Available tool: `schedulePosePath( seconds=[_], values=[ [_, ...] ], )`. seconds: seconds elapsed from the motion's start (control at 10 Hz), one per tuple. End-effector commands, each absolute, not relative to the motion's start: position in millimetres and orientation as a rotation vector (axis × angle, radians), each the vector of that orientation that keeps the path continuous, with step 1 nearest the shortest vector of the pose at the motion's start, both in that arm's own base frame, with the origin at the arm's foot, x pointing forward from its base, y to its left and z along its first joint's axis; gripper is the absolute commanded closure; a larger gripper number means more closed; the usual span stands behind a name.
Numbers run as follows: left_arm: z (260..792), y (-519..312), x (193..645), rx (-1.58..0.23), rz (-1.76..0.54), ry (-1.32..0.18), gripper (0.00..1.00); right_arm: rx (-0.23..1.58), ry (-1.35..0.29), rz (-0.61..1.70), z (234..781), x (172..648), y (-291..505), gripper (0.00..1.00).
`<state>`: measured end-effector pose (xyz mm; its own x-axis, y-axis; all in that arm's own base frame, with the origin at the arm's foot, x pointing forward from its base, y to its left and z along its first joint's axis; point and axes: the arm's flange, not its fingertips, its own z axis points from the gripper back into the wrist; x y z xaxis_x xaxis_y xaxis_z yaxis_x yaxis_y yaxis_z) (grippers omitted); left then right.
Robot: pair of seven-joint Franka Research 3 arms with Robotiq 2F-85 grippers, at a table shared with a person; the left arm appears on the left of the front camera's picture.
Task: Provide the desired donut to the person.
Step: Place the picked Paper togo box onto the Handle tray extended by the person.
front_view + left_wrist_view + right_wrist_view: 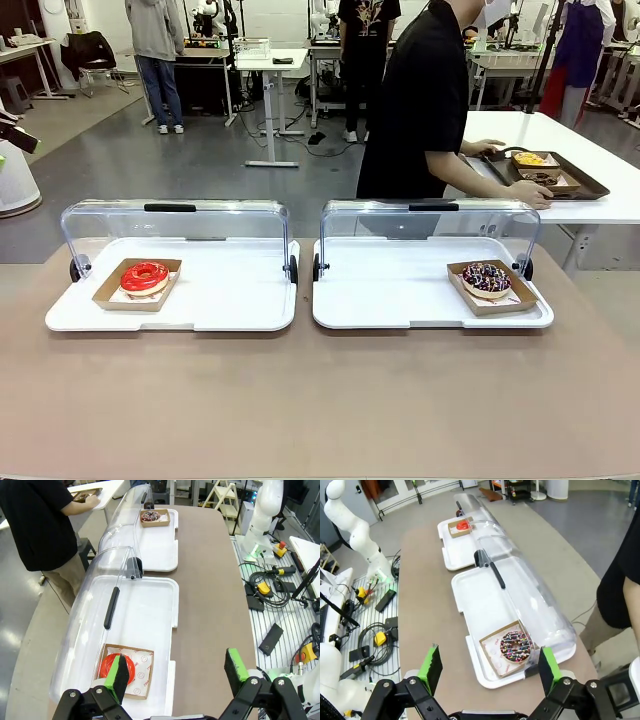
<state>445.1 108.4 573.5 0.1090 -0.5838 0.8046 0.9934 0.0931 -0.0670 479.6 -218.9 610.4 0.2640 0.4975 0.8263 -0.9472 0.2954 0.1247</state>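
The red-glazed donut (145,276) sits in a cardboard tray at the left end of the left white tray (230,310). The sprinkled chocolate donut (487,279) sits at the right end of the right white tray (380,310). Both clear lids are raised. The left gripper (177,672) hangs wide open, high up and well to the left of the red donut. The right gripper (487,667) hangs wide open, high up and off to the right of the chocolate donut. Each arm is nearer its own donut. Round donuts give no long axis. The person (425,100) faces a side table, so the desired donut cannot be told.

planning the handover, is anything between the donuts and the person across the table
Yes. Each tray's clear lid, rolled open to the far side, stands behind the red donut and the chocolate sprinkled donut: left lid, right lid. The person is turned away at another table. Both grippers are open, with nothing between them and the donuts.
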Motion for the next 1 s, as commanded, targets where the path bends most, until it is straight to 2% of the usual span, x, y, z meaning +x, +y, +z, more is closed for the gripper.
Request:
schedulePosePath(
  seconds=[0.0,0.9],
  values=[
    [574.4,107.6,443.5,-0.740,-1.329,-0.711,0.00,0.717,-0.767,1.099,611.4,478.6,-219.0,0.00],
    [574.4,107.6,443.5,-0.740,-1.329,-0.711,0.00,0.717,-0.767,1.099,611.4,478.6,-219.0,0.00]
  ],
)
